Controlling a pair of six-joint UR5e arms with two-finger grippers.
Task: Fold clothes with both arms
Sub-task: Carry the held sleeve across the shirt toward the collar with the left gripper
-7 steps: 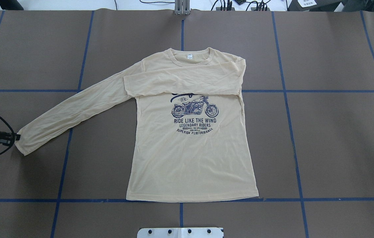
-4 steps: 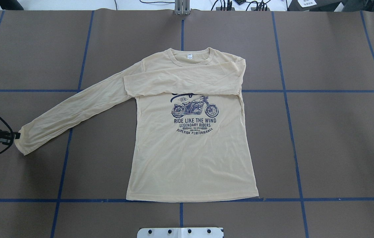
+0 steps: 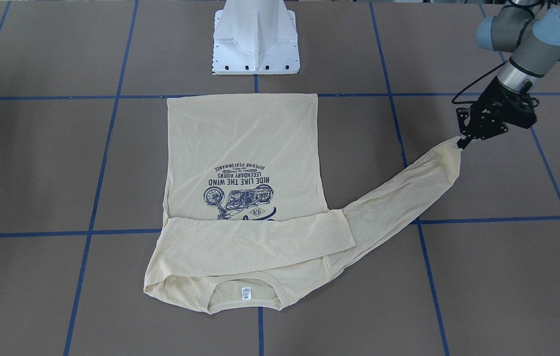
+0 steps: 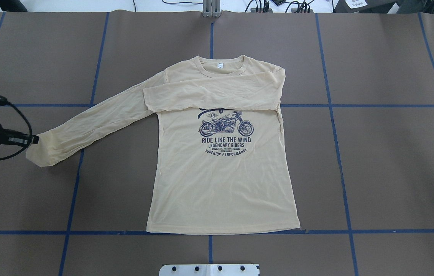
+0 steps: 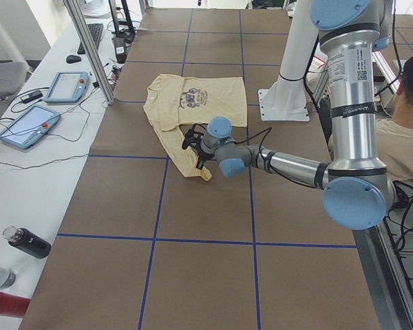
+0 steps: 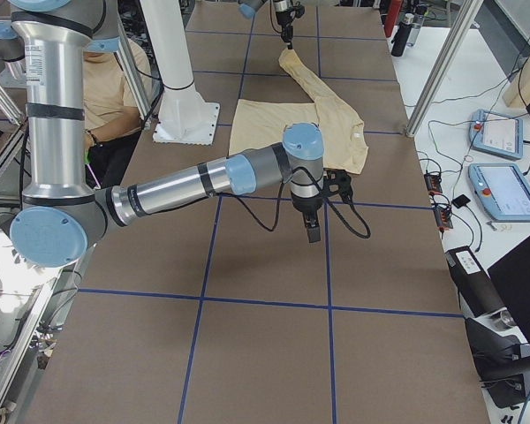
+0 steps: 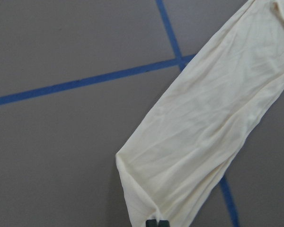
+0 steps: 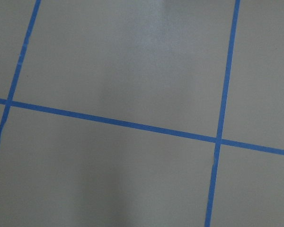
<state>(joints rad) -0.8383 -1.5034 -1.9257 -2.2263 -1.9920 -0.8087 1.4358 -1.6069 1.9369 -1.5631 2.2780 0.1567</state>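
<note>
The cream-yellow long-sleeved T-shirt lies print-up in the middle of the table, neck label at the far side. One sleeve is folded across the chest. The other sleeve stretches out to the robot's left. My left gripper is shut on that sleeve's cuff and holds it lifted off the table; it also shows in the front view and the left wrist view. My right gripper shows only in the exterior right view, hanging over bare table beside the shirt; I cannot tell whether it is open or shut.
The brown table bears a grid of blue tape lines. The white pedestal base stands at the robot's edge, near the shirt's hem. A side bench holds tablets and bottles. An operator sits behind the robot.
My left gripper has moved toward the table's far side and slightly inward with the cuff. The sleeve end has lifted and bunched toward the shirt. The shirt body has not moved.
</note>
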